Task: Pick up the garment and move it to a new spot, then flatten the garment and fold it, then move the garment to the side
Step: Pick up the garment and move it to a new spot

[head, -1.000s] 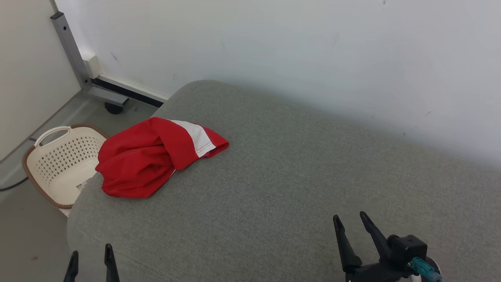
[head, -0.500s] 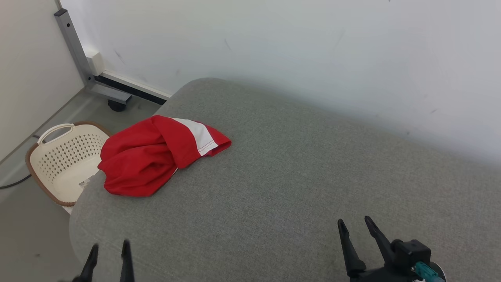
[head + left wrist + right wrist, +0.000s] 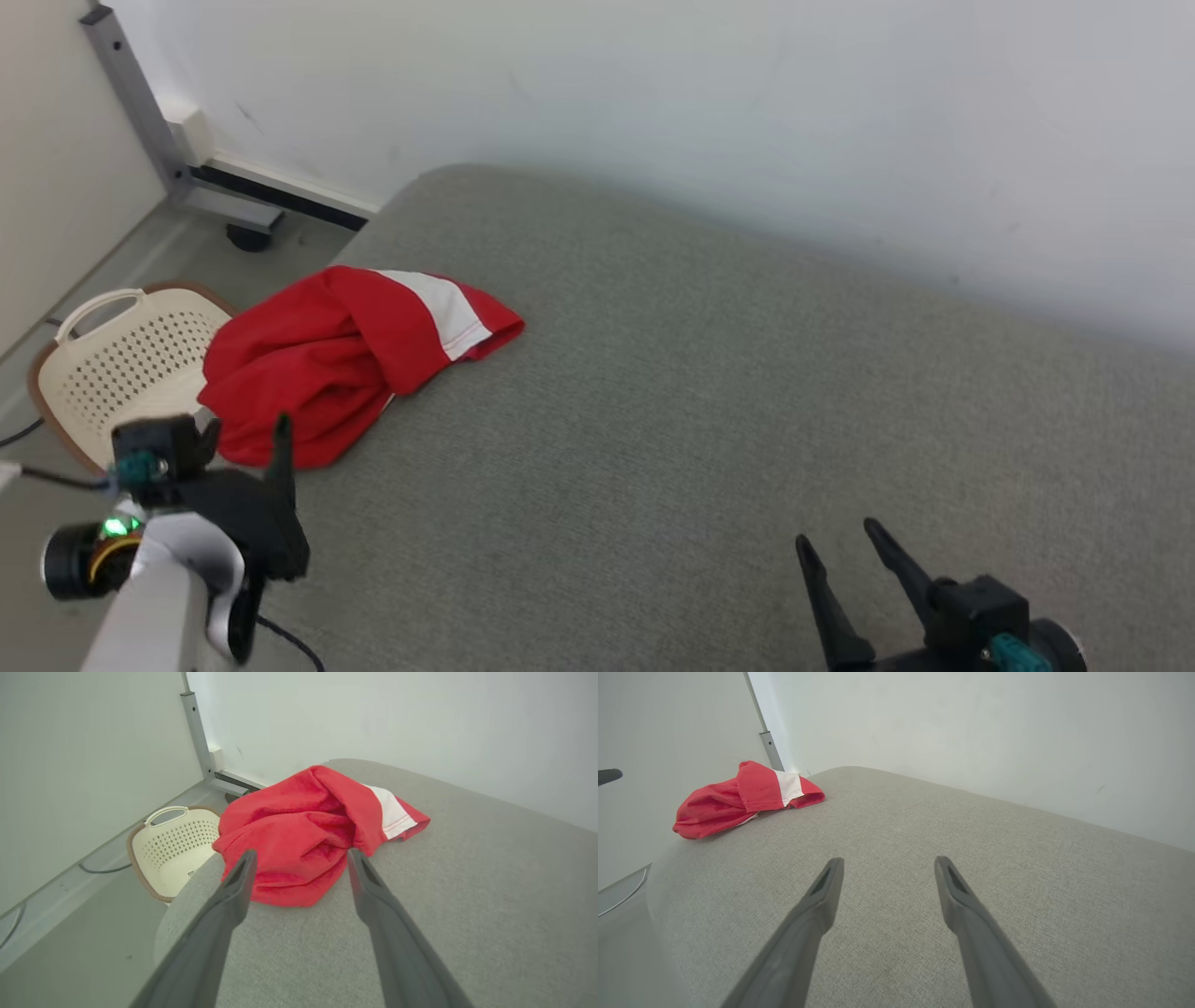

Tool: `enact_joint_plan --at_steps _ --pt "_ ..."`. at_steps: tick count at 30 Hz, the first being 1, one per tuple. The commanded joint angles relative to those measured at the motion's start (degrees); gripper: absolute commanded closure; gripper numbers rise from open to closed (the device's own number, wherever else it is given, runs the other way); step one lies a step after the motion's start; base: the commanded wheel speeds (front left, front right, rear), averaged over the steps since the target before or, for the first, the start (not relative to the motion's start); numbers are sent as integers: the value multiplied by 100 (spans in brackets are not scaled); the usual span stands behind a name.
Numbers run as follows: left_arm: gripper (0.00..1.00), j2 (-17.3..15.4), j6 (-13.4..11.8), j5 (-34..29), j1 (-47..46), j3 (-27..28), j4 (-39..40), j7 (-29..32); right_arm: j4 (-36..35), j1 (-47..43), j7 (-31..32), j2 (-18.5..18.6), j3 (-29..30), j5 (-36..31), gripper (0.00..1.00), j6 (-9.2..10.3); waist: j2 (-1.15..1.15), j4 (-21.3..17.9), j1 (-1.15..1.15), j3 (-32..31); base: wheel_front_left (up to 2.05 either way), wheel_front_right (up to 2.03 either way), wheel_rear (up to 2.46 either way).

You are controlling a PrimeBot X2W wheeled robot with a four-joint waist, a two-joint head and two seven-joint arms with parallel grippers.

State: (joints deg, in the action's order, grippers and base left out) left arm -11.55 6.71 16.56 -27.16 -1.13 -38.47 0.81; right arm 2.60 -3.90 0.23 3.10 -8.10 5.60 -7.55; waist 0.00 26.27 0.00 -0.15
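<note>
Near the garment point(image 3: 308, 364), left gripper point(image 3: 301, 851) hovers, jaws apart.

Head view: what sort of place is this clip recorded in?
Probably an indoor test room staged for laundry folding. A grey upholstered surface sits by a plain white wall, a crumpled red garment lies on it, and a cream perforated basket sits on the floor beside it.

Crumpled red garment point(image 3: 322, 369) on grey cushion point(image 3: 653, 420); left gripper point(image 3: 247, 426) just beside it, jaws apart.
</note>
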Motion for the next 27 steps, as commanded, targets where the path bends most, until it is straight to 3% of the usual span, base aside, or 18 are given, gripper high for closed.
enact_joint_plan --at_steps 1,8,13,18,21,24,25,26,27 --pt "0 -32 -31 29 -322 19 -312 138 -334 -92 184 142 21 -93 0 14 0 -677 0 739 0 0 0" --pt "0 -98 -194 140 -1269 103 -1189 438 -1362 -376 728 453 214 -170 0 14 0 -945 0 1419 0 0 0" --pt "0 -211 -713 52 -1835 135 -1876 719 -1962 -601 1038 598 274 -168 0 14 0 -991 0 1863 0 0 0" --pt "0 -289 -1306 66 -2123 277 -2378 536 -2269 -644 1157 663 298 -157 0 14 0 -1070 0 2136 0 0 0" --pt "0 -340 -1477 -24 -2204 226 -2587 401 -2337 -635 1169 678 322 -163 0 14 0 -1094 0 2183 0 0 0" --pt "0 -253 -1448 37 -2214 215 -2798 342 -2315 -615 1182 660 318 -190 0 14 0 -1096 0 2151 0 0 0" --pt "17 -259 -1441 56 -2219 220 -2847 301 -2297 -598 1177 645 295 -192 0 14 0 -1096 0 2126 0 0 0" --pt "76 -252 -1442 64 -2212 219 -2900 269 -2269 -580 1159 631 266 -180 0 14 0 -1096 0 2082 0 0 0" --pt "100 -234 -1383 92 -2200 217 -2935 211 -2246 -562 1136 614 232 -165 0 14 0 -1100 0 2036 0 0 0"
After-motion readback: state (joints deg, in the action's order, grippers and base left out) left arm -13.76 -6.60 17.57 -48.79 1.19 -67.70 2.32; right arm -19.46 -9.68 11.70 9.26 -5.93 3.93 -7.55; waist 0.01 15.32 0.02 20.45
